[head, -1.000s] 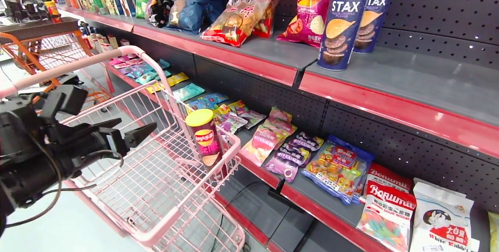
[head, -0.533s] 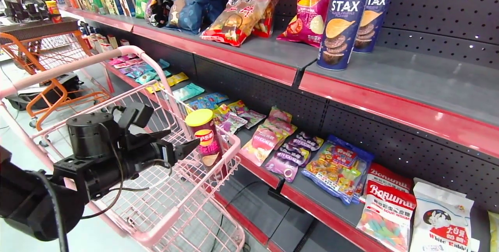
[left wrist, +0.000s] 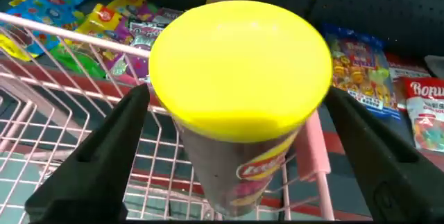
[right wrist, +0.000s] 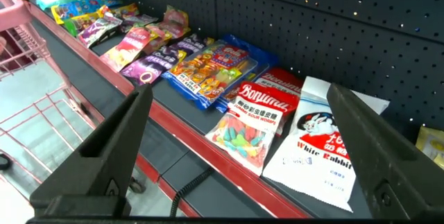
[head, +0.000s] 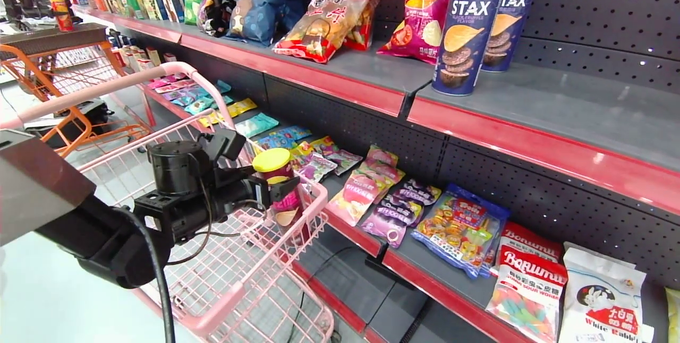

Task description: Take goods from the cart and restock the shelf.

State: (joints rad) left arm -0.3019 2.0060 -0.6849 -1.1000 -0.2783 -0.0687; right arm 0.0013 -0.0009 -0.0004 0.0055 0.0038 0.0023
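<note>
Left gripper [head: 273, 179] fingers spread, set either side of chip can [head: 271, 160] just under its yellow lid; contact cannot be told. Can stood upright in pink cart [head: 317, 197], at corner nearest shelves, maroon label with logo seen. Right gripper [right wrist: 237, 93] held wide apart above lower shelf [head: 431, 285]; candy bags [head: 459, 226] laid flat there. Blue chip cans [head: 467, 29] and snack bags [head: 324, 19] stood on upper shelf [head: 531, 154].

The cart [head: 215, 312] is wire mesh under a smooth, glossy pink coat. The chip can [head: 287, 209] wears a shiny printed wrap, and its yellow lid [left wrist: 239, 64] looks like smooth plastic with a soft sheen. The left gripper [left wrist: 238, 99] has fingers [left wrist: 104, 154] of matt black plastic. The shelf [head: 558, 104] deck is matt grey, its red front strip [head: 531, 154] glossy, its black back panel [head: 595, 8] perforated and dull. The candy bags [head: 459, 229] are glossy plastic film.
</note>
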